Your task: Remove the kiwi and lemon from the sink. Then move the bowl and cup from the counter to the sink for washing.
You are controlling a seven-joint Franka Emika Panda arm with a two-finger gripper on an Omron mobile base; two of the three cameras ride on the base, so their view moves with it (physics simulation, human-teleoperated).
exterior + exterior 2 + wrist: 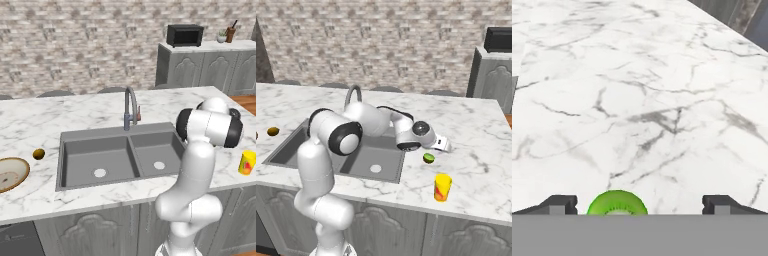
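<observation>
The end effector point(448, 147) stands wide apart and grasps nothing; the kiwi point(429, 158) lies on the counter point(476, 135) just beside it, right of the sink point(363, 160). The round fruit can roll if the fingertips point(559, 204) brush it when the arm lifts, perhaps toward the cup point(442, 187) near the front edge. The golden-brown fruit point(38, 154), probably the lemon, rests on the counter left of the sink, so both basins look empty. The left base view shows the bowl point(10, 174) at the far left; the hand view shows the kiwi's cut green face between the 2 fingertips.
</observation>
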